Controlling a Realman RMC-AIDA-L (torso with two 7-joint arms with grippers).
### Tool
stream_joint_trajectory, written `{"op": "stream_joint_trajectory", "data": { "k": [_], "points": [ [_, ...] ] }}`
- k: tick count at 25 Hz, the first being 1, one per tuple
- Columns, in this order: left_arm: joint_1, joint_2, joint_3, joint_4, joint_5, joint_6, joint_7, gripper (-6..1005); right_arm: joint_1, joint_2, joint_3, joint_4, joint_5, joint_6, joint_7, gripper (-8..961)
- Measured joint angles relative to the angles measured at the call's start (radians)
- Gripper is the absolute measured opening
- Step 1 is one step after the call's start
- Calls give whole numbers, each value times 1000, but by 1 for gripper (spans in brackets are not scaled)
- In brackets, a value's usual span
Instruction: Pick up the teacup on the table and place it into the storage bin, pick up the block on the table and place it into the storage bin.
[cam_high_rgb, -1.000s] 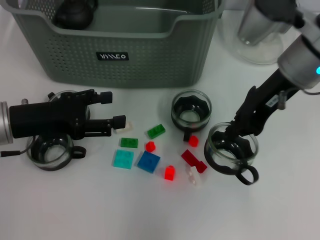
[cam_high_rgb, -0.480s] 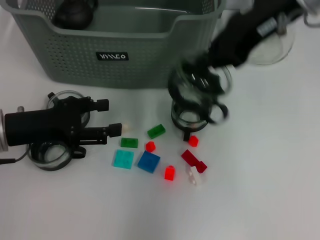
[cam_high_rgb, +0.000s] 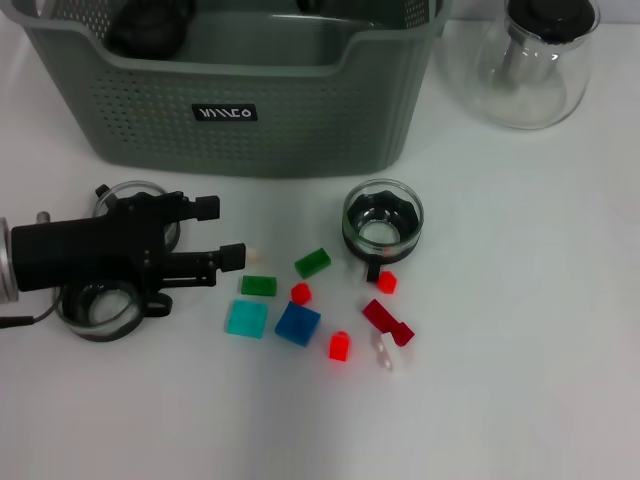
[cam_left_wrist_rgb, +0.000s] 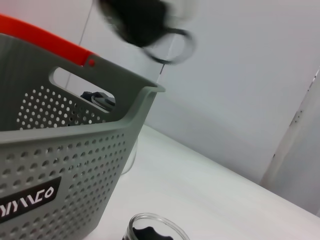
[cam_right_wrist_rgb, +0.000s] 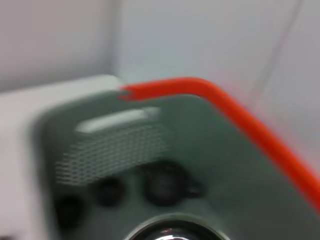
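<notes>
The white surface (cam_high_rgb: 520, 380) holds three glass teacups (cam_high_rgb: 383, 221), ten small blocks (cam_high_rgb: 297, 323) and one storage bin (cam_high_rgb: 300, 110); the left pincer (cam_high_rgb: 226, 232), fingers apart, hovers low.

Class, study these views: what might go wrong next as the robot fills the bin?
1. A teacup hangs in the air above the storage bin, where dark items already lie; released from there, glass may crack.
2. The open left tool sits low over two teacups; sweeping towards the blocks may knock them.
</notes>
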Motion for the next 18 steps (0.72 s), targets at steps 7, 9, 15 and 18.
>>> {"op": "stream_joint_trajectory", "data": {
  "k": [7, 9, 15, 18],
  "points": [
    [-2, -2, 0, -2, -2, 0, 2, 888, 132, 19, -139, 369, -163, 439, 75, 56],
    [-4, -2, 0, -2, -2, 0, 3, 888, 147, 21, -161, 440, -160, 543, 77, 56],
    [-5, 0, -1, -3, -3, -3, 6, 887, 151, 31, -290, 574, -121, 773, 77, 56],
    [-6, 0, -1, -3, -3, -4, 11, 887, 142, 33, -373, 593, -93, 800, 74, 56]
  ]
}}
